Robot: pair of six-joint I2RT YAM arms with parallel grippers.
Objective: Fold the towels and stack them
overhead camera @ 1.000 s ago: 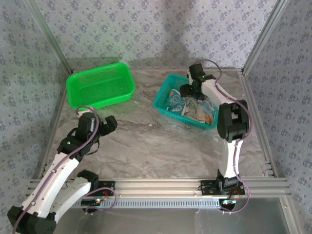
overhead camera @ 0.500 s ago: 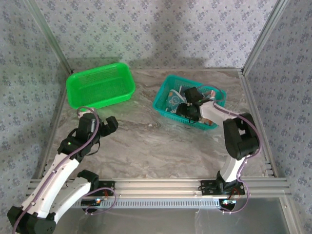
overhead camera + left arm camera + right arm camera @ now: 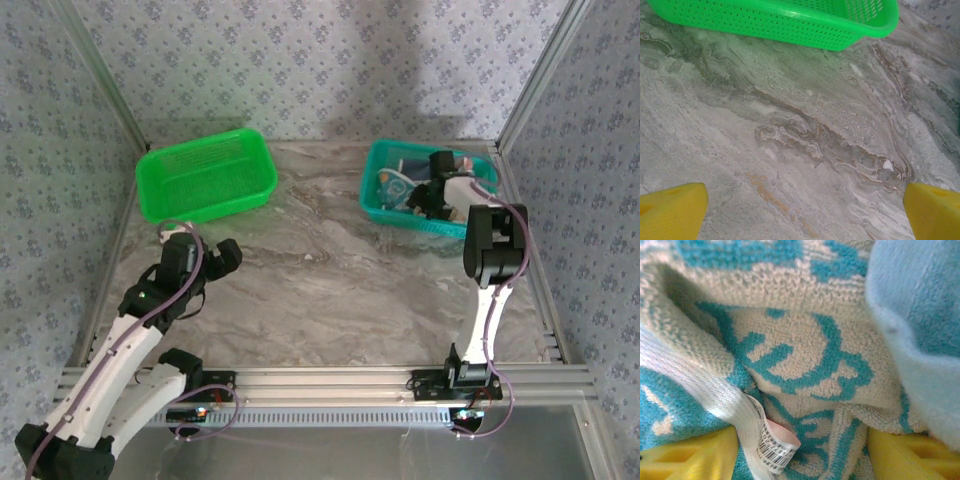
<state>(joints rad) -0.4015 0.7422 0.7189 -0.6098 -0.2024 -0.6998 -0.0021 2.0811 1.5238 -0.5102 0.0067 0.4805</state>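
Note:
The towels (image 3: 396,186) lie crumpled in a teal mesh basket (image 3: 375,207) at the back right. My right gripper (image 3: 432,197) is pushed down into them. In the right wrist view a cream towel with teal figures (image 3: 805,355) bunches between the yellow fingers (image 3: 690,455) and touches both, so the right gripper (image 3: 802,450) is shut on a thick fold of it. A barcode tag (image 3: 775,445) hangs from that fold. A light blue towel (image 3: 920,315) lies at the right. My left gripper (image 3: 218,260) hovers open over bare table (image 3: 805,150), with its fingers (image 3: 672,212) wide apart.
A green mesh basket (image 3: 205,175) stands at the back left, and its rim (image 3: 790,30) is just ahead of the left gripper. Aluminium frame posts and patterned walls close in the table on three sides. The marble tabletop (image 3: 330,290) lies between the arms.
The teal basket has slid right and toward the back corner with the right gripper inside it. The right jaws have narrowed onto the cloth. The left arm has not moved.

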